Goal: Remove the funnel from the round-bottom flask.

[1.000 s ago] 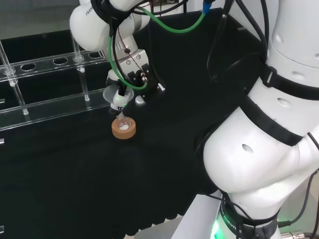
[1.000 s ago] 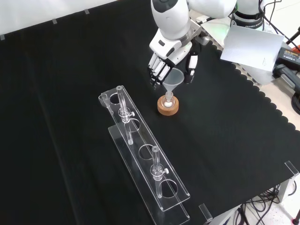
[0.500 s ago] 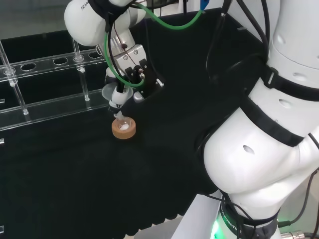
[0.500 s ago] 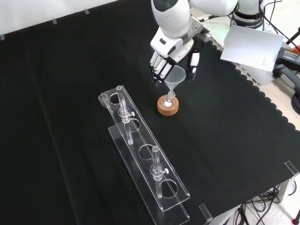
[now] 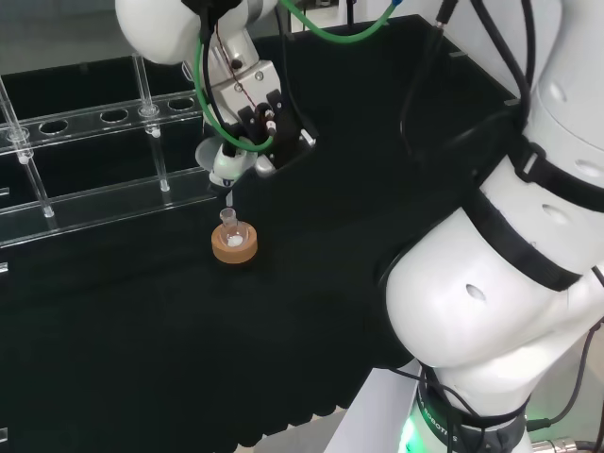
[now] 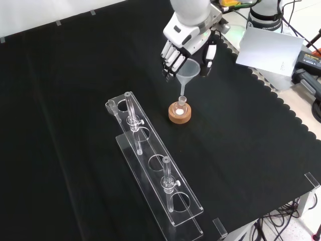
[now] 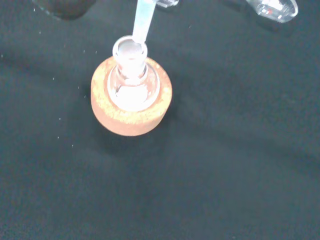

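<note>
1. The funnel (image 6: 186,70) is a clear cone with a thin stem pointing down. In the front view it hangs in the air right above the round-bottom flask (image 6: 180,108), its stem tip level with or a shade above the mouth of the flask's neck. In the wrist view the stem (image 7: 142,21) ends at the rim of the neck; whether it touches the glass I cannot tell.

2. The hand (image 6: 186,42) is clamped on the funnel: in the front view its fingers (image 6: 170,57) curl round the cone's left side and the thumb (image 6: 207,55) presses from the right. In the head view the hand (image 5: 247,132) holds the funnel (image 5: 223,162) above the flask (image 5: 229,229).

3. The flask is small and clear, with something white in its bulb, seen plainly in the wrist view (image 7: 130,85). It stands upright in a cork ring (image 6: 179,115) on the black cloth (image 6: 241,150), near the middle of the bench in the front view.

4. To the left of the cork ring and nearer the camera in the front view lies a long clear test tube rack (image 6: 155,173), set at a slant, with two glass tubes (image 6: 132,120) standing in it. In the head view the rack (image 5: 85,165) runs along the far left side.

5. At the right of the head view stand the arm's big white links (image 5: 510,283).
</note>
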Controlling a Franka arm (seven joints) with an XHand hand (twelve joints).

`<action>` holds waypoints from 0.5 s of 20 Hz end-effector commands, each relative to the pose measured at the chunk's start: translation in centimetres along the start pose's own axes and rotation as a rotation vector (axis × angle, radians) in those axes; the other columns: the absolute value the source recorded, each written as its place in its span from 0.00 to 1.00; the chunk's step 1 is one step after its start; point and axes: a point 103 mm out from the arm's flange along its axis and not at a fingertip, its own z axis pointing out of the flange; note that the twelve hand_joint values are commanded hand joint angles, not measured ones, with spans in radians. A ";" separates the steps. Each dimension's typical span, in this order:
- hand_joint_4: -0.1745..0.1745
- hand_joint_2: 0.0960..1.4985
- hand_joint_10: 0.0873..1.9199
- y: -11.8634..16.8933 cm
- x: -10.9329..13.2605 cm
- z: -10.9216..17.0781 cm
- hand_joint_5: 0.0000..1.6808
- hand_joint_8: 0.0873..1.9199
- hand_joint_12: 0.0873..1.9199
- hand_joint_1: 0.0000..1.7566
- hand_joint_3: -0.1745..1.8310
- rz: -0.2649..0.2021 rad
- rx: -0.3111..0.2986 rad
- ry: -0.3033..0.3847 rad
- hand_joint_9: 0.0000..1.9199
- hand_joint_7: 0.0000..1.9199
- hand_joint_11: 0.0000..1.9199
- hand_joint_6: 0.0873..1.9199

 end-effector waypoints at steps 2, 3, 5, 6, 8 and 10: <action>0.42 0.70 0.25 -2.5 -0.2 -2.5 0.34 0.32 0.66 0.47 0.00 0.037 -0.026 -0.005 0.36 0.17 0.30 0.00; 0.42 0.70 0.25 -2.7 -0.4 -3.0 0.34 0.32 0.66 0.47 0.00 0.042 -0.032 -0.005 0.36 0.17 0.30 0.00; 0.42 0.70 0.25 -2.9 -0.6 -3.8 0.34 0.32 0.66 0.47 0.00 0.052 -0.041 -0.002 0.36 0.17 0.30 0.00; 0.42 0.70 0.25 -3.0 -0.8 -4.3 0.34 0.32 0.66 0.47 0.00 0.058 -0.046 0.001 0.36 0.17 0.30 0.00; 0.42 0.70 0.25 -3.1 -1.2 -5.1 0.34 0.32 0.66 0.47 0.00 0.064 -0.052 0.002 0.36 0.17 0.30 0.00; 0.42 0.71 0.25 -2.9 -1.7 -5.9 0.34 0.32 0.66 0.47 0.00 0.071 -0.055 0.006 0.36 0.17 0.30 0.00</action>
